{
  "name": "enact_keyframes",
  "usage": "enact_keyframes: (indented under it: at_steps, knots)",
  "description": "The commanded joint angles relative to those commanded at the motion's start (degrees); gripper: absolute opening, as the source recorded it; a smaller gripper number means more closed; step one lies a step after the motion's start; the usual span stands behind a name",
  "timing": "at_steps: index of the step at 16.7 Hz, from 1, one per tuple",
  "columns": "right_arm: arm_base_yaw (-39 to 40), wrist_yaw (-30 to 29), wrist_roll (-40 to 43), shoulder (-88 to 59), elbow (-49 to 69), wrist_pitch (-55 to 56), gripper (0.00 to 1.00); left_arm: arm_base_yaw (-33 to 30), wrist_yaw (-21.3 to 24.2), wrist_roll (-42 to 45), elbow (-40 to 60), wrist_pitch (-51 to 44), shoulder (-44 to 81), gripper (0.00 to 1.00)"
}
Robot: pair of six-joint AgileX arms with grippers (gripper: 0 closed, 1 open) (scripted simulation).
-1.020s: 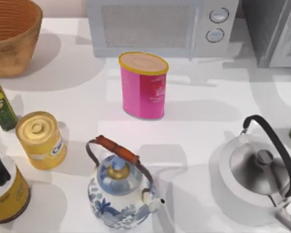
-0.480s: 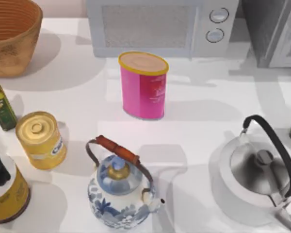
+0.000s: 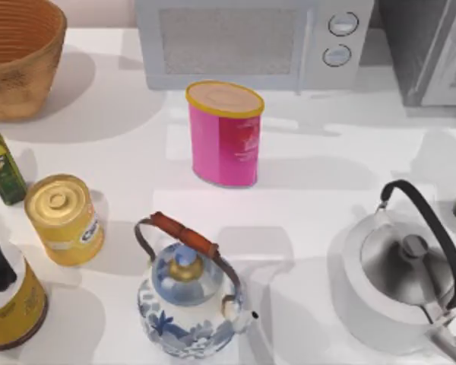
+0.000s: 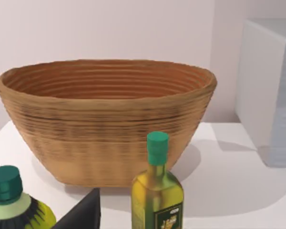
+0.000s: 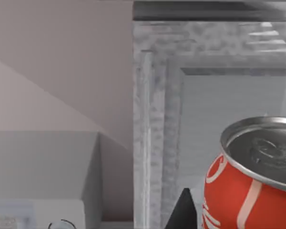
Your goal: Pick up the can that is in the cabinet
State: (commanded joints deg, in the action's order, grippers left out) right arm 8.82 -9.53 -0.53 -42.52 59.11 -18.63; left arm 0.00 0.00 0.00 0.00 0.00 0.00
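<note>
The shadow by the worktop's right edge has shifted. The can (image 5: 250,183) is close beside the right gripper (image 5: 183,212), before the cabinet (image 5: 152,119) at the far right corner. How either arm's jaws stand, I cannot tell. A loose hold could drop the can, or it could clip the door. The left gripper (image 4: 83,214) idles near the basket (image 4: 105,124) at the left edge.
</note>
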Motion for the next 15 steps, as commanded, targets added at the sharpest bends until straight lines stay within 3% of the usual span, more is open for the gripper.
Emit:
enact_keyframes:
  at_steps: [8, 11, 15]
  knots:
    - [-6.3, 6.9, 0.4, 30.6, -45.7, 13.3, 0.00, 0.0, 0.0, 0.0, 0.0, 0.0, 0.0, 1.00]
    - [-8.0, 8.7, 0.5, 38.6, -55.1, 16.9, 0.00, 0.0, 0.0, 0.0, 0.0, 0.0, 0.0, 1.00]
    - [-8.8, 9.5, 0.5, 42.5, -59.1, 18.6, 0.00, 0.0, 0.0, 0.0, 0.0, 0.0, 0.0, 1.00]
